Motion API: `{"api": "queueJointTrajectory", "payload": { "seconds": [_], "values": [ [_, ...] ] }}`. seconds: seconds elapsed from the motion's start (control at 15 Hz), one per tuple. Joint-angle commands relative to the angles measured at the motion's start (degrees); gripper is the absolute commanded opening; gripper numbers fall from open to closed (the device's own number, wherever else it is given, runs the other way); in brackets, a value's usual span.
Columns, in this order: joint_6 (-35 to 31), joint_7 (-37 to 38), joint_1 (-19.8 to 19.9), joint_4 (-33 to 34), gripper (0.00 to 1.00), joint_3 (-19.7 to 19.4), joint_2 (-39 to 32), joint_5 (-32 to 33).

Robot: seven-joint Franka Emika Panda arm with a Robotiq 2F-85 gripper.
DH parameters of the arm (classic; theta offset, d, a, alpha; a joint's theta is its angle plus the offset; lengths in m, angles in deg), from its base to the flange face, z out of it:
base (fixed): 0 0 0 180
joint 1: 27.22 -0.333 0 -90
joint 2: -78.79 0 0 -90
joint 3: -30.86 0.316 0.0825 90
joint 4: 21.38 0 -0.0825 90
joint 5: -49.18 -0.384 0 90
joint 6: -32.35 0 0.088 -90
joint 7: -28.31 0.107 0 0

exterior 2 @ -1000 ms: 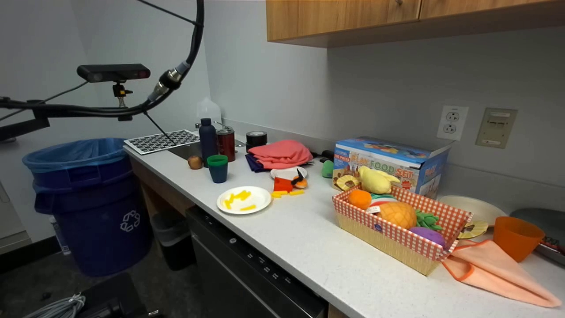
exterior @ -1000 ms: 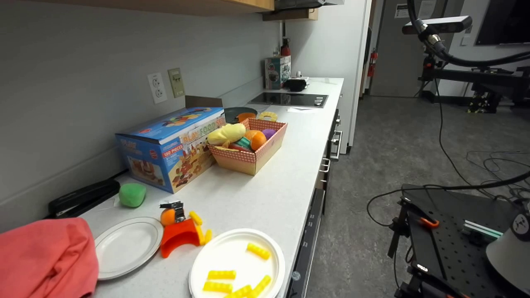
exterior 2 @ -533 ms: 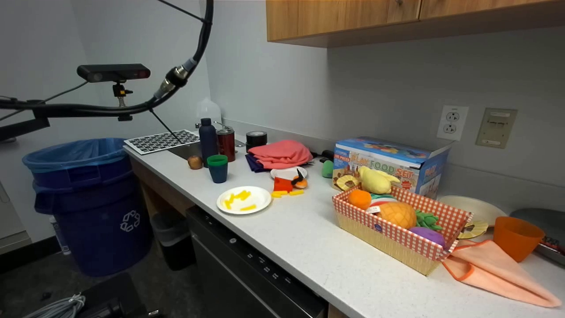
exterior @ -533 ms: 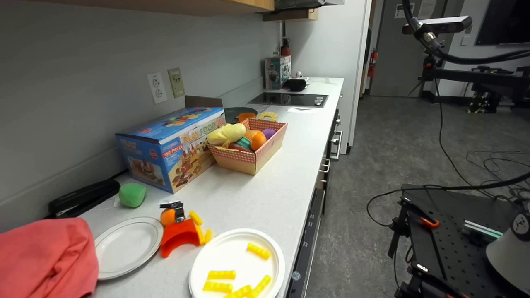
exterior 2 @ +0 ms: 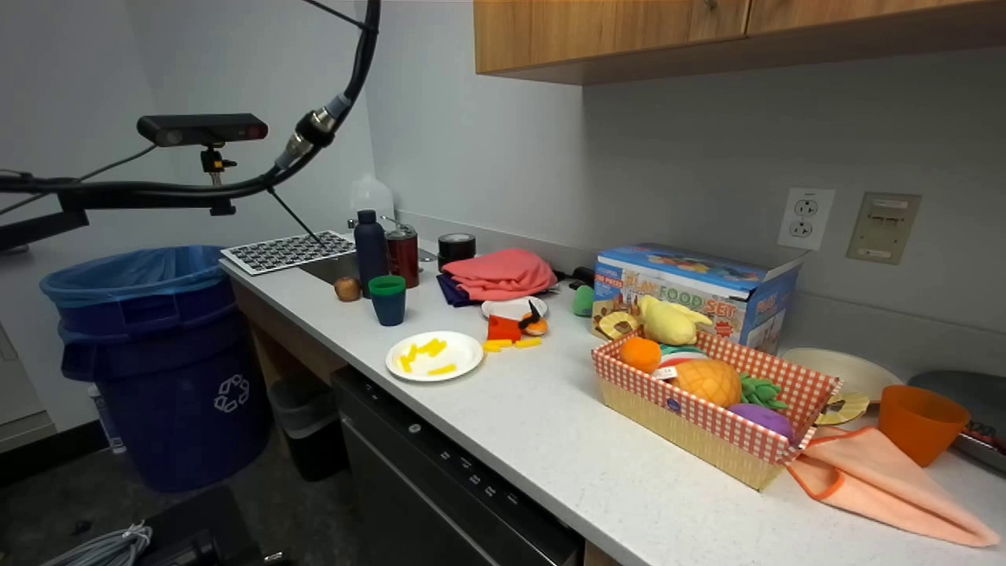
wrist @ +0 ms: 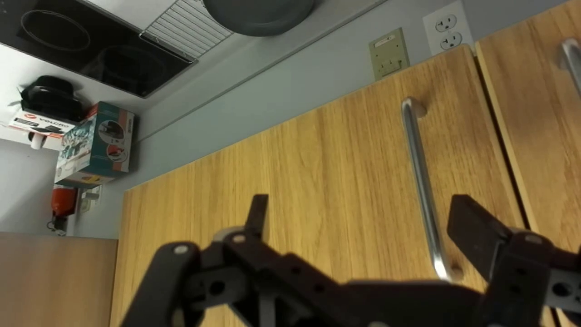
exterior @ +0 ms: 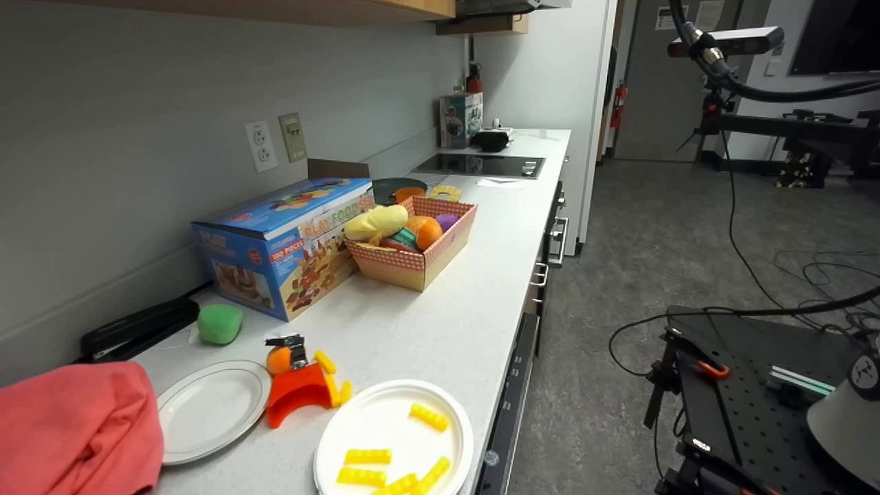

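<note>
Since a second ago, the black cable (exterior 2: 316, 128) has swung slightly rightward in the upper left of an exterior view. In your wrist view, the cooktop (wrist: 109, 54) lies at upper left, the wooden cabinet door (wrist: 313, 168) fills the middle, and its metal handle (wrist: 422, 179) shows right of centre between the wide-spread fingers of your gripper (wrist: 360, 211), nearer the right one, nothing gripped. Of your arm, only its pale base (exterior: 849, 426) shows, at lower right in an exterior view.
</note>
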Motion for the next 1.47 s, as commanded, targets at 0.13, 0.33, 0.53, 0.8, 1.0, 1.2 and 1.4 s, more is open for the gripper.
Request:
{"api": "queueJointTrajectory", "payload": {
  "seconds": [0.13, 0.33, 0.53, 0.8, 1.0, 1.2, 1.4],
  "values": [
    [0.0, 0.0, 0.0, 0.0, 1.0, 0.0, 0.0, 0.0],
    [-0.4, -3.3, -0.1, -0.5, 1.0, 0.0, 0.1, -3.2],
    [-0.1, -4.9, -0.1, -0.7, 1.0, 0.1, 0.2, -6.1],
    [-0.8, -6.3, 0.0, -0.7, 1.0, 0.1, 0.1, -5.8],
    [-2.4, -6.8, 0.1, -0.8, 1.0, 0.0, -0.1, -5.5],
    [-3.4, -7.5, 0.2, -0.9, 1.0, 0.0, -0.1, -4.8],
    [-2.1, -6.0, 0.0, -0.7, 1.0, 0.1, -0.2, -4.4]
  ]
}}
